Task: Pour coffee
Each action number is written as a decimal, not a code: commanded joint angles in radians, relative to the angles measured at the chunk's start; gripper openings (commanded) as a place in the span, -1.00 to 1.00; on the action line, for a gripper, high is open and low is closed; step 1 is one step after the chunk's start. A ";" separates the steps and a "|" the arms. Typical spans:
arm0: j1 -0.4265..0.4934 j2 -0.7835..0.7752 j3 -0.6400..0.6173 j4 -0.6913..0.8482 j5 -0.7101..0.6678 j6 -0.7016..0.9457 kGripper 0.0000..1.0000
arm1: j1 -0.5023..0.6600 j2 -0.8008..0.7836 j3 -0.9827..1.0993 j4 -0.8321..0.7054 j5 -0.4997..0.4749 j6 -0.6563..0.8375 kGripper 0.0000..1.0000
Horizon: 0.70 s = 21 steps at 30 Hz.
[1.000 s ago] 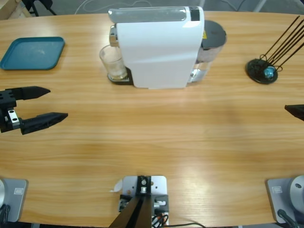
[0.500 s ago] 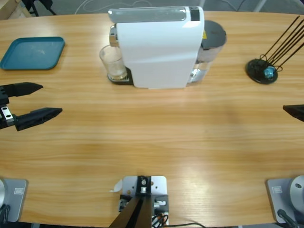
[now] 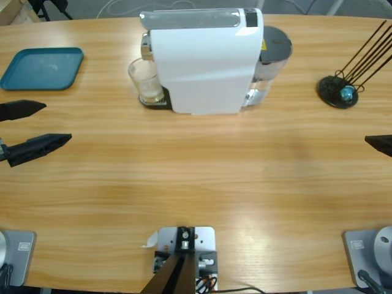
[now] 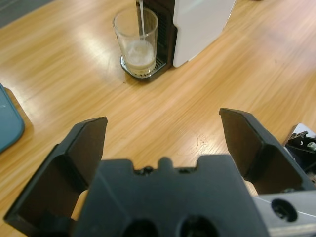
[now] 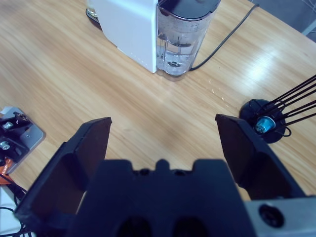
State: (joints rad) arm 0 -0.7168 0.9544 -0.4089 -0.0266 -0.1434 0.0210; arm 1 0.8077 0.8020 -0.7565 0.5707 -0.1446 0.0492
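A clear glass (image 3: 146, 81) (image 4: 137, 42) stands on the drip tray of the white coffee machine (image 3: 205, 60) (image 4: 197, 22). A thin pale stream falls into it, and a shallow layer of pale coffee (image 4: 138, 52) lies at its bottom. At the table's left edge my left gripper (image 3: 52, 124) (image 4: 165, 136) is open and holds nothing, well short of the glass. Only a jaw tip of my right gripper (image 3: 380, 143) shows at the right edge in the high view. Its wrist view shows the right gripper (image 5: 163, 136) open and holding nothing, facing the machine's water tank (image 5: 182, 42).
A teal tray (image 3: 43, 68) lies at the back left. A black capsule stand (image 3: 338, 90) (image 5: 264, 121) with thin rods and a blue capsule sits at the back right. The machine's cable (image 5: 222, 42) runs off behind the tank.
My left gripper has drawn back to the left, away from the glass, still open. The right jaw tip has barely moved.
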 commanded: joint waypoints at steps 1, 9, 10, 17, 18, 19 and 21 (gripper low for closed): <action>-0.007 -0.038 -0.096 0.090 -0.003 -0.011 1.00 | 0.008 0.017 0.023 -0.004 0.007 -0.006 0.86; -0.007 -0.016 -0.144 0.151 0.001 0.005 1.00 | 0.008 0.016 0.023 -0.004 0.007 -0.006 0.86; -0.007 -0.009 -0.155 0.164 0.001 0.011 1.00 | 0.008 0.016 0.023 -0.005 0.007 -0.006 0.86; -0.007 0.053 -0.206 0.186 0.000 0.057 1.00 | 0.008 0.003 0.026 -0.004 0.004 -0.005 0.89; -0.007 0.061 -0.212 0.191 0.001 0.072 1.00 | 0.008 0.000 0.027 -0.003 0.006 -0.005 0.97; -0.005 0.068 -0.219 0.192 -0.001 0.088 1.00 | 0.008 0.002 0.026 -0.002 0.010 -0.008 1.00; 0.004 0.079 -0.227 0.192 -0.003 0.115 1.00 | 0.008 0.018 0.022 -0.001 0.014 -0.009 1.00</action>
State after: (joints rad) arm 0 -0.7168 0.9697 -0.6146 0.1402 -0.1434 0.0615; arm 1 0.8078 0.8020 -0.7565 0.5707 -0.1446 0.0492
